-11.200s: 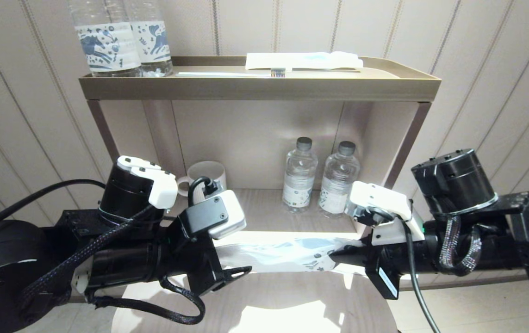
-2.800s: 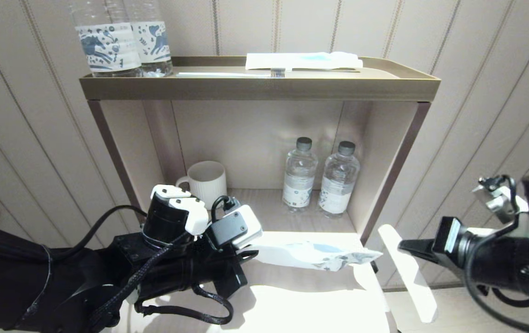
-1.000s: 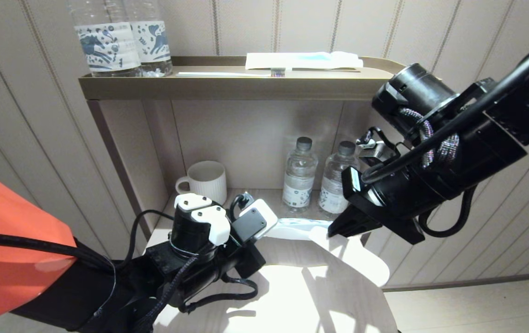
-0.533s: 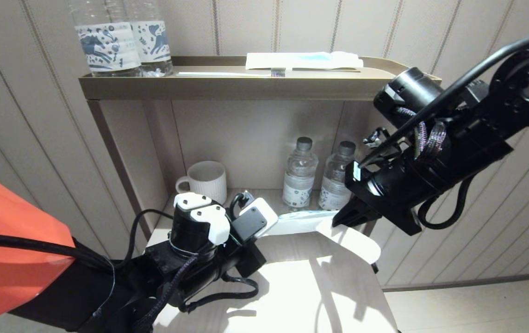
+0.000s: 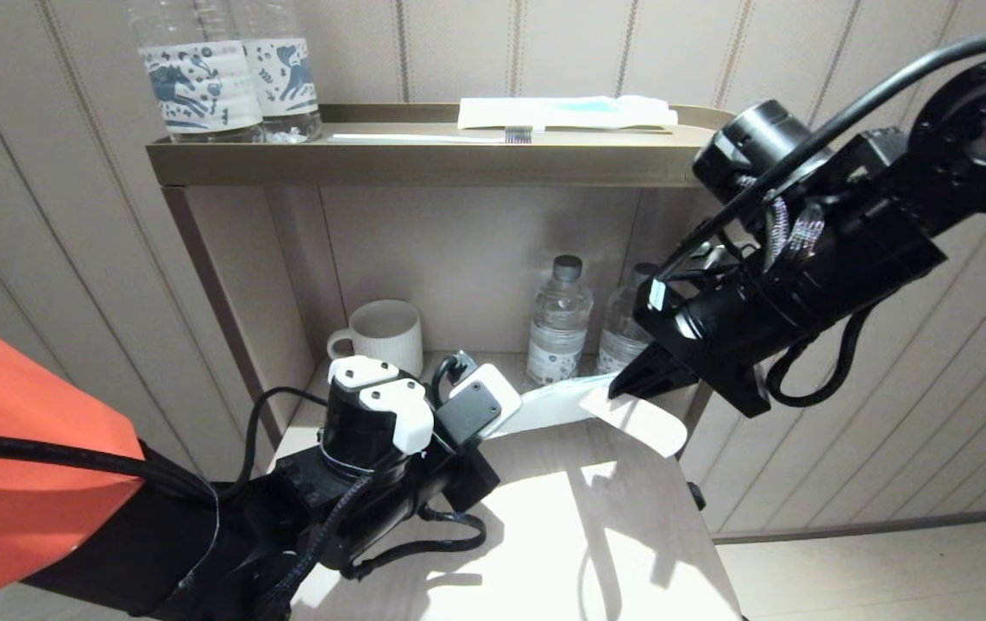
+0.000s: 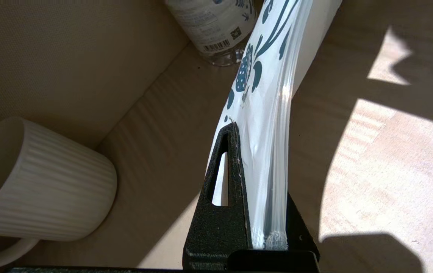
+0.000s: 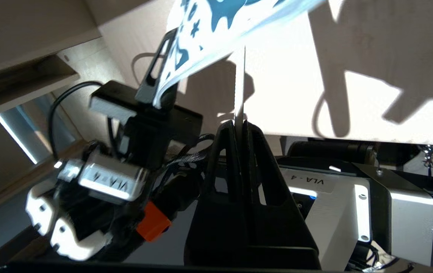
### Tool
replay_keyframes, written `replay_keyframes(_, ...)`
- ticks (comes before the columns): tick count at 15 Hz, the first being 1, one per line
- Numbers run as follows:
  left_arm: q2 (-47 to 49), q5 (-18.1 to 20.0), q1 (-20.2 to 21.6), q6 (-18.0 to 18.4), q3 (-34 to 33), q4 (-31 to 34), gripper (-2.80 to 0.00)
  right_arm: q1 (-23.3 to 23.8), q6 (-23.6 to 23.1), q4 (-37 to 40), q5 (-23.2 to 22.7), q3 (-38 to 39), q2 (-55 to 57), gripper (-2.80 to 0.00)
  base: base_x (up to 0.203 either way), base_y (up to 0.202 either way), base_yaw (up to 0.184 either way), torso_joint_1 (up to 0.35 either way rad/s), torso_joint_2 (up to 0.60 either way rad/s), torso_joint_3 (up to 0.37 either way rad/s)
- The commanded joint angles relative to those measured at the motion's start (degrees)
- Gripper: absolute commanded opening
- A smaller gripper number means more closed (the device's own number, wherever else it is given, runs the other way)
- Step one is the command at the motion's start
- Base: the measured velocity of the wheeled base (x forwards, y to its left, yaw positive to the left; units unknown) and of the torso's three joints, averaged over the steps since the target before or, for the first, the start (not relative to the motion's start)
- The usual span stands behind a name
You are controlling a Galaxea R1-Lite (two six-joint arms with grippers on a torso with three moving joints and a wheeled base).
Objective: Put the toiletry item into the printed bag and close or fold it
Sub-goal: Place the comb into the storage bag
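step in hand: feeding the toiletry item into the printed bag, by the look of it, with the mouth end not yet reached.
left gripper point(image 5: 505, 412): low over the bench point(image 5: 544, 535), fingers point(image 6: 224, 182) pinched tight on one end of the printed bag point(image 5: 549, 405).
printed bag: held in the air, stretched from the left gripper out toward the lower shelf point(image 5: 493, 366), blue leaf print at the far end, near the two small bottles point(image 5: 558, 319).
right gripper point(image 5: 631, 386): above the right side of the bench, fingers point(image 7: 239, 159) pressed together on a thin flat white piece.
toiletry item point(image 5: 639, 421): flat white strip, held edge-on in the right wrist view, its free tip touching or just beside the bag's far end; cannot tell whether any of it is inside.
top shelf point(image 5: 475, 159): toothbrush point(image 5: 432, 136), white packet point(image 5: 566, 112) and two large bottles point(image 5: 225, 69), well apart from the work.
mug point(image 5: 385, 336): on the lower shelf, beside the left gripper.
next move, as a judgement: line the strip's tip up with the bag's opening, slide it along the bag's length while the left grip holds firm, then let go and fold or close the open end.
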State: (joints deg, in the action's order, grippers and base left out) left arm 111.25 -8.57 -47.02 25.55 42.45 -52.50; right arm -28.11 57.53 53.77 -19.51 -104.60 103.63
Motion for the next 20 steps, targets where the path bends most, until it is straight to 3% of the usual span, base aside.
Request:
replay_keyframes(1, 0.7, -0.2, 0.0, 0.0, 0.7, -0.4, -2.8, -0.2, 0.3, 0.3, -0.1, 0.0, -3.2, -2.8, 0.0, 0.0, 0.0, 0.0, 0.0, 0.0)
replay_keyframes(4, 2.8, -3.7, 0.0, 0.3, 1.1, -3.4, -2.8, 0.3, 0.7, 0.3, -0.3, 0.0, -3.0, -2.8, 0.0, 0.0, 0.0, 0.0, 0.0, 0.0)
replay_keyframes(6, 3.9, -4.0, 0.0, 1.3, 1.1, -6.0, -2.8, 0.3, 0.7, 0.3, -0.3, 0.1, -2.8, -2.8, 0.0, 0.0, 0.0, 0.0, 0.0, 0.0)
replay_keyframes(20, 4.1, -4.1, 0.0, 1.4, 1.0, -6.1, -2.8, 0.6, 0.5, -0.1, -0.3, 0.1, 3.1, -2.8, 0.0, 0.0, 0.0, 0.0, 0.0, 0.0)
